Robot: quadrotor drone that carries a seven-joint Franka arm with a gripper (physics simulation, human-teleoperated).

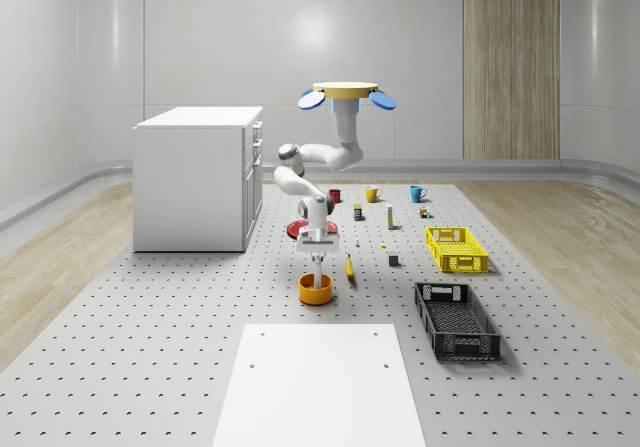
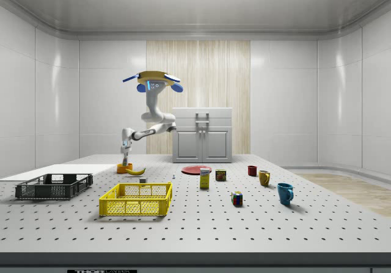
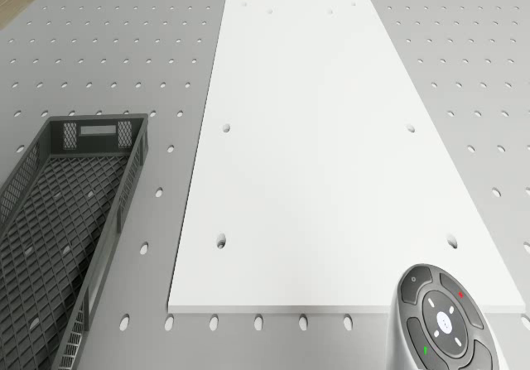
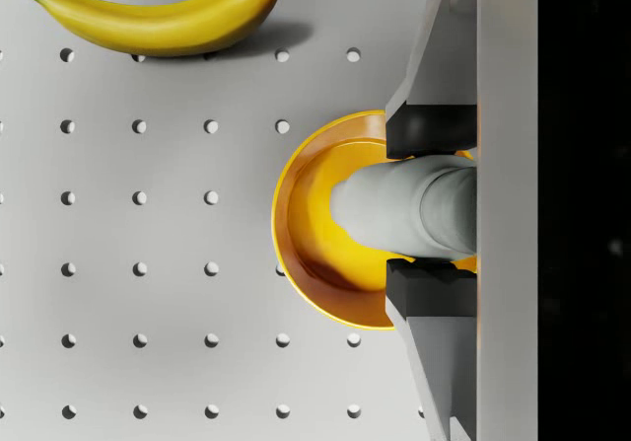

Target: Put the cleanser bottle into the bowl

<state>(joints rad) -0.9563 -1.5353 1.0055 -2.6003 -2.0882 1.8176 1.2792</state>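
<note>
The cleanser bottle (image 4: 409,209) stands upright, its long axis vertical, its lower end pointing down inside the orange bowl (image 4: 311,254). The claw (image 4: 431,209) is clenched on it from two sides, directly above the bowl. The drone (image 1: 346,95) hovers high over the counter (image 1: 150,327), behind the bowl in the whole-scene view. One banana (image 4: 163,19) lies just beside the bowl, not touching it. Farther off are one red plate (image 2: 196,170), three mugs, one yellow crate (image 1: 456,248), one black crate (image 1: 456,320) and one white cabinet (image 1: 195,177).
</note>
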